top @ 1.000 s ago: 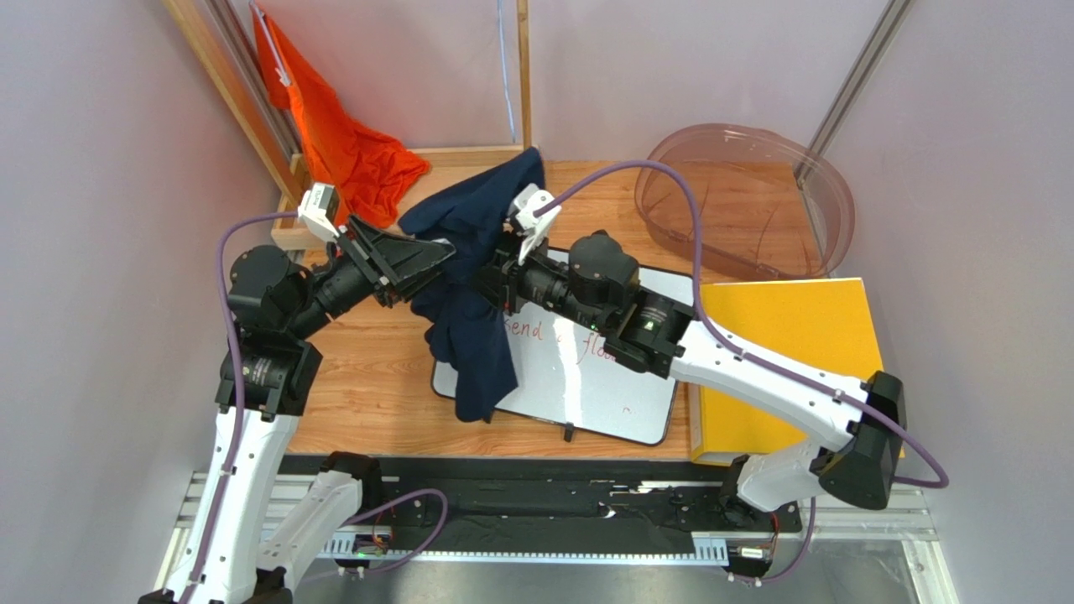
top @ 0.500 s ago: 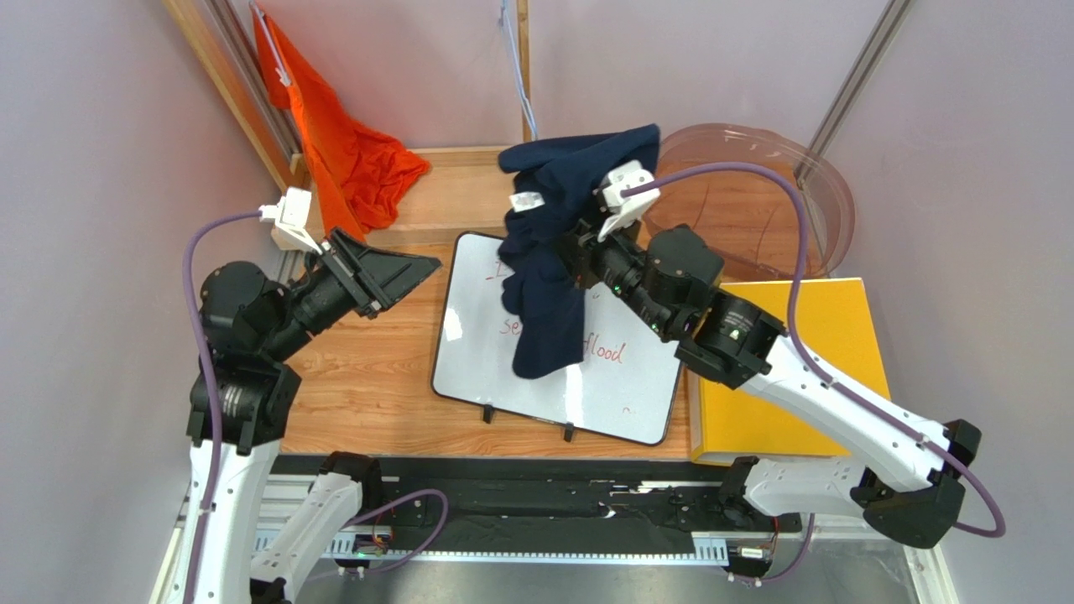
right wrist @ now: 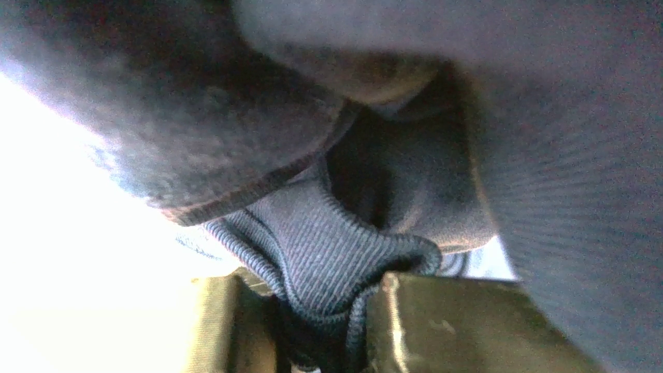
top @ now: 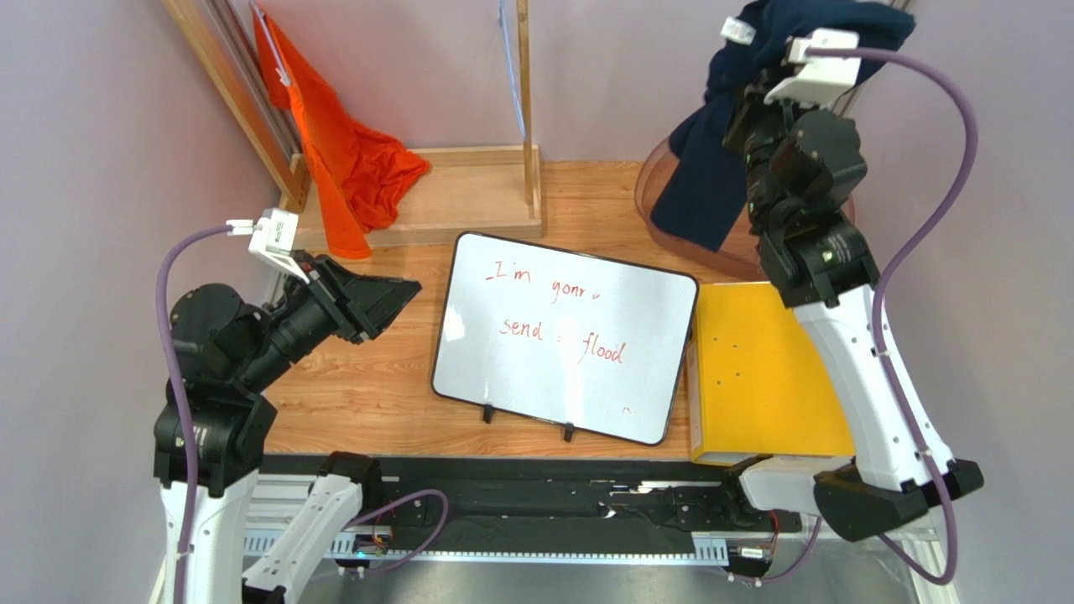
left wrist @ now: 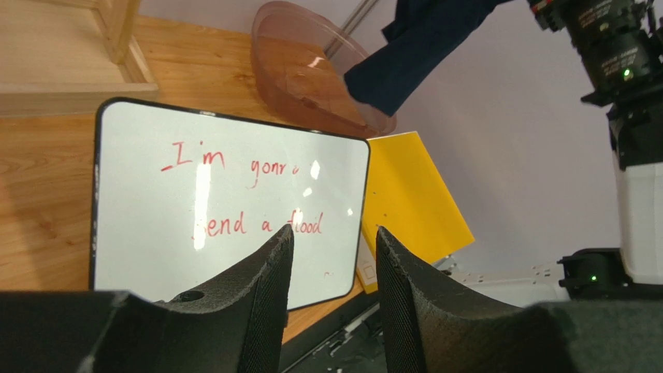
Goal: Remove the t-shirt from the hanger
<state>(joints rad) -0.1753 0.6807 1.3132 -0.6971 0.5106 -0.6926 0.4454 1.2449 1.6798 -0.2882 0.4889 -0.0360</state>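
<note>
From above, the right gripper (top: 760, 88), upper right, clamps the navy t-shirt (top: 700, 176) dangling over the basin (top: 646, 201). Left wrist view: the left gripper (left wrist: 331, 264) gapes empty, lower centre. Right wrist view: jaws pinch the ribbed collar (right wrist: 327, 256).

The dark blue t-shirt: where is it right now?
In the top view the t-shirt hangs high at the far right, pinched in the right arm's fingers, its lower end dangling over the clear pink tub.
</note>
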